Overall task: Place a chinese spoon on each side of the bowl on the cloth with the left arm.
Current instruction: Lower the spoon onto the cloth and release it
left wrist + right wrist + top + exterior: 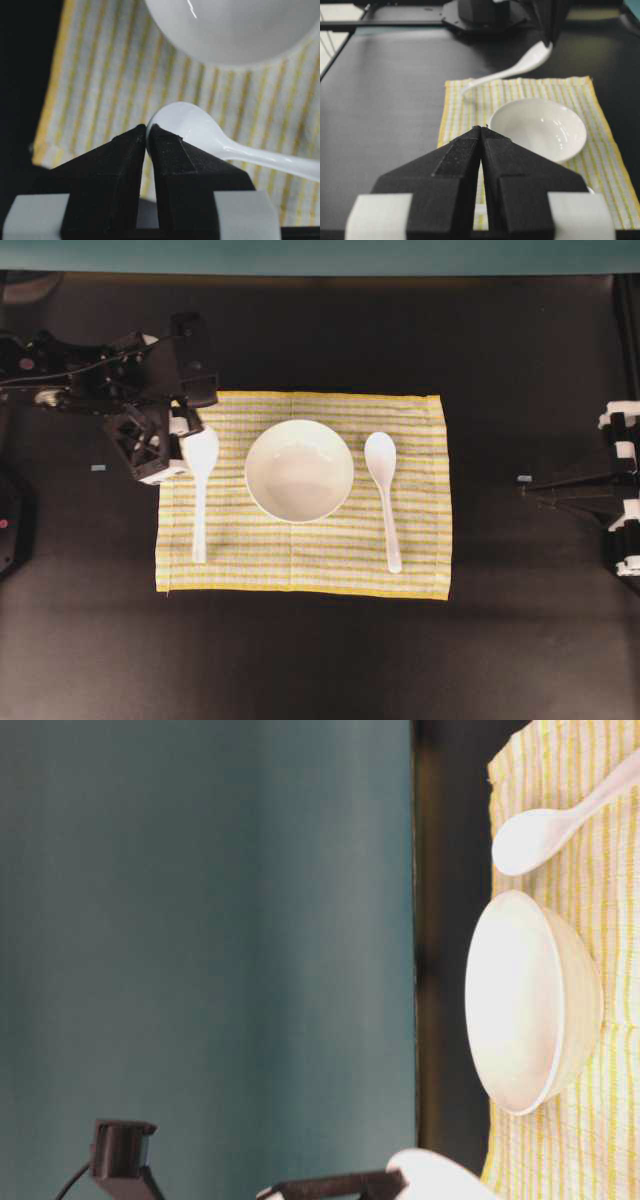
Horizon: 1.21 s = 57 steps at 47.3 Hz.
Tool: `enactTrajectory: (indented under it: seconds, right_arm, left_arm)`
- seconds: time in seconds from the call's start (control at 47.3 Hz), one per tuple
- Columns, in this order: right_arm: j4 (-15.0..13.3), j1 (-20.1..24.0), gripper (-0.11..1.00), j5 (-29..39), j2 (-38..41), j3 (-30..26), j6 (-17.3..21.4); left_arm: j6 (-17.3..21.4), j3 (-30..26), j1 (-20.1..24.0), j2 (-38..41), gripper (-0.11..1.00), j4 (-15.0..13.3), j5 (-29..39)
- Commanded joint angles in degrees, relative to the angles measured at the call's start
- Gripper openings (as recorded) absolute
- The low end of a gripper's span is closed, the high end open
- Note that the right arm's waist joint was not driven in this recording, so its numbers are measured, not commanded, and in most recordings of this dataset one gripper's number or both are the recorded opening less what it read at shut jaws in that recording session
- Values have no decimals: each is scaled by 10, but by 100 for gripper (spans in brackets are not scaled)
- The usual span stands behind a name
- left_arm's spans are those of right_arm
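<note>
Hanging over the cloth's (300, 570) left edge, the left pincer (180, 445) is seen clamped on the scoop rim of the second spoon (200, 490), its handle tip apparently touching the cloth. Centred sits the bowl (299, 470); right of it the first spoon (383, 495) lies placed (right pincer (482, 131) closed, empty). Lowering, then release, is called for next.

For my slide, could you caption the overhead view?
Left gripper pinching a spoon beside the bowl on the cloth.
</note>
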Motion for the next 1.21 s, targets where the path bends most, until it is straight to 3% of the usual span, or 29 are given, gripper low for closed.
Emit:
enactTrajectory:
  seconds: [0.0,0.254,0.423,0.592,1.184]
  right_arm:
    - [2,0,0,-2,3,-4,4]
    - [1,0,0,-2,3,-2,4]
    - [2,0,0,-2,3,1,4]
    - [1,0,0,-3,3,4,4]
    - [2,0,0,-6,3,4,4]
  left_arm:
    - [4,-10,4,11,6,3,-29]
    - [2,4,30,37,6,3,-45]
    - [4,25,47,34,6,2,-108]
    - [3,55,48,35,6,3,-161]
    - [-21,101,45,61,9,3,-220]
